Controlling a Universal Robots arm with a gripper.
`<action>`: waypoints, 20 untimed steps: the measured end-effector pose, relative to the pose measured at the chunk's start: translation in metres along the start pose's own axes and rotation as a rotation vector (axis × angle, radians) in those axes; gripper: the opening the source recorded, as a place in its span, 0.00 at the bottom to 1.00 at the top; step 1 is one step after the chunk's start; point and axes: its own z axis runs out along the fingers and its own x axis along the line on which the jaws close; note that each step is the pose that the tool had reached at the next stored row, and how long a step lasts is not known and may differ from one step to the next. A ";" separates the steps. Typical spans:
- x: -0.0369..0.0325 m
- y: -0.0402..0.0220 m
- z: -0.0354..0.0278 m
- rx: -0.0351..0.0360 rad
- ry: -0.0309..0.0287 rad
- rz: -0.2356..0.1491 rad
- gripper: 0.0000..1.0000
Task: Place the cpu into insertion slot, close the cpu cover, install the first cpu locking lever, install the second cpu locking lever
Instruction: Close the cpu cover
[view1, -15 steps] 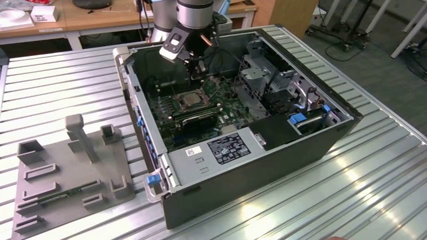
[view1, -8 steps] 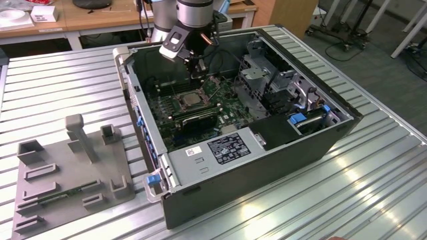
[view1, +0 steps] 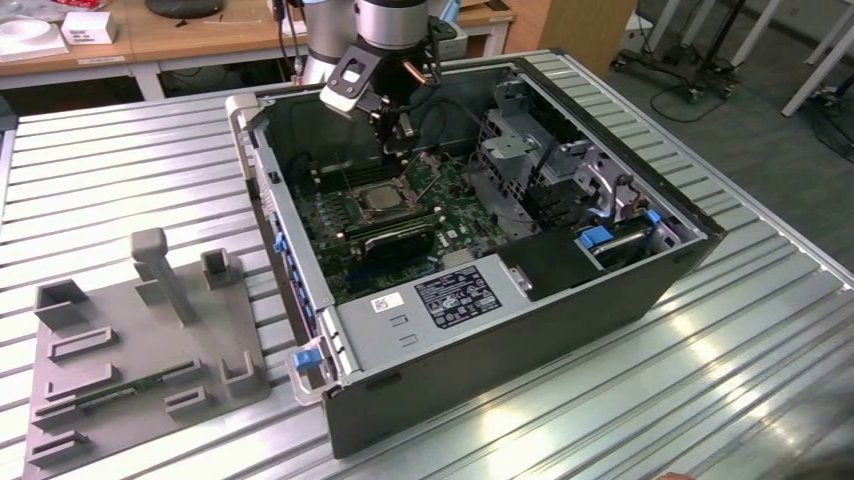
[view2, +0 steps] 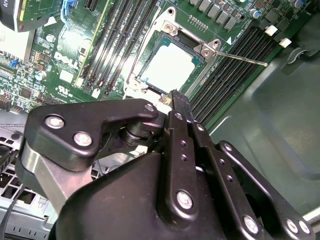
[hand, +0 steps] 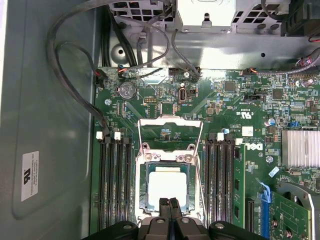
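Cpu (hand: 167, 186) lies in the insertion slot (hand: 144, 175) (silvery top showing); gripper (hand: 169, 201) closed on nothing, just beside it.

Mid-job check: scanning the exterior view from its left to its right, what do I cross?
grey fixture plate → blue case latch → insertion slot → metal drive cage → blue-tabbed drive bay

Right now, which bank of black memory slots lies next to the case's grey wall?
The bank between the cpu and that wall; the other bank borders a green card.
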 end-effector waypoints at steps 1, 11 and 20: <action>0.0000 0.0000 0.0000 0.0000 0.0000 0.000 0.11; -0.0002 0.0111 0.0005 0.0008 0.0000 0.000 0.11; -0.0003 0.0212 0.0010 0.0010 0.0000 0.000 0.11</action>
